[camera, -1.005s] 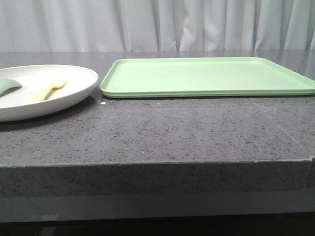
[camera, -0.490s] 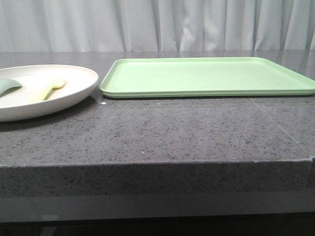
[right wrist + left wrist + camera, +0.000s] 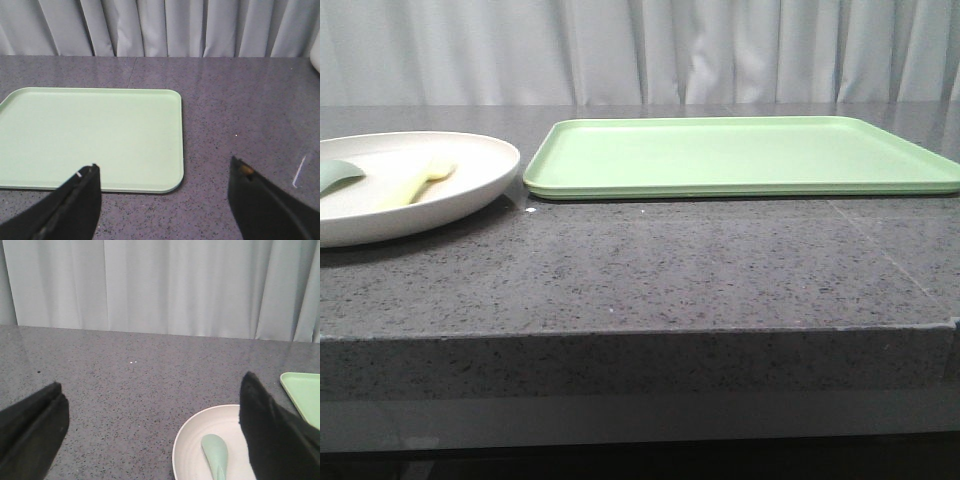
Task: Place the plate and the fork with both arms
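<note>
The cream-white plate (image 3: 470, 180) lies on the grey table at the left; the pale yellow fork (image 3: 418, 183) rests inside it. The plate also shows in the left wrist view (image 3: 187, 442), where the fork is hidden. My left gripper (image 3: 152, 400) is open and empty, held above the table just off the plate's rim, one finger (image 3: 265, 430) over the plate. My right gripper (image 3: 162, 172) is open and empty above the table by the light green tray's near corner. Neither gripper shows in the front view.
A teal-green spoon (image 3: 335, 175) lies in the plate beside the fork and shows in the left wrist view (image 3: 216, 454). The flat light green tray (image 3: 740, 155) lies right of the plate and shows in the right wrist view (image 3: 90, 135). Grey curtains hang behind the table.
</note>
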Motion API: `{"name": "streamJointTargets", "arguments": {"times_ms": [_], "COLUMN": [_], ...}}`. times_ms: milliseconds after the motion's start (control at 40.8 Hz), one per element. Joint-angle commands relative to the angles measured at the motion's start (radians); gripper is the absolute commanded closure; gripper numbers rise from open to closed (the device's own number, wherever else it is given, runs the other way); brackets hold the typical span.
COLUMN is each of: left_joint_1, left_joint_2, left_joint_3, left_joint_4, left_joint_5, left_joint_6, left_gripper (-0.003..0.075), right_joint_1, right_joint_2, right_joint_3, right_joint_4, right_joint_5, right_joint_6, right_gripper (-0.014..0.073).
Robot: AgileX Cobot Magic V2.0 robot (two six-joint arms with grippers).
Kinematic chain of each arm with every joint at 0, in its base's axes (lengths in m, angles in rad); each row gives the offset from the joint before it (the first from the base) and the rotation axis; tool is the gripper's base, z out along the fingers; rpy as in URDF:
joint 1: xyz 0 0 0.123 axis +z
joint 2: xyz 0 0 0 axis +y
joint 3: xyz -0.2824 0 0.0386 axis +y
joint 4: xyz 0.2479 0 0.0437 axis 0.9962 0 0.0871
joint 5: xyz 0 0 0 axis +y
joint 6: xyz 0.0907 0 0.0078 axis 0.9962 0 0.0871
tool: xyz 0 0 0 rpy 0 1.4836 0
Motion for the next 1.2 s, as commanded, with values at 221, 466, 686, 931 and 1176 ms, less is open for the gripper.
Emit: {"name": "streamJointTargets", "arguments": {"times_ms": [221,466,686,931,1176], "left_joint_1": [0.001,0.001,0.001,0.001,0.001], "left_joint_2": [0.01,0.017,0.153,0.451,0.717], "left_joint_3": [-0.028,-0.028,-0.109,-0.319,-0.528], "left_joint_4": [-0.002,-0.002,-0.032,-0.034,-0.034], "left_joint_5": [-0.093,-0.093,0.012,0.255,0.475], "left_joint_6": [0.0,0.0,0.0,0.0,0.0], "left_gripper": [0.0046,0.0046,0.0046,0.0046,0.0046], "right_joint_1": [-0.006,-0.006,-0.006,-0.006,-0.006], "right_joint_2": [0.006,0.006,0.006,0.006,0.006], "right_joint_3": [-0.039,-0.039,-0.039,-0.039,-0.039], "right_joint_4": [-0.007,-0.007,-0.007,-0.007,-0.007], "right_joint_5": [-0.084,-0.084,-0.084,-0.084,-0.084], "right_joint_6": [-0.009,-0.009,-0.009,-0.009,-0.009], "right_gripper": [0.0027,0.0028,0.0028,0.0028,0.0028]}}
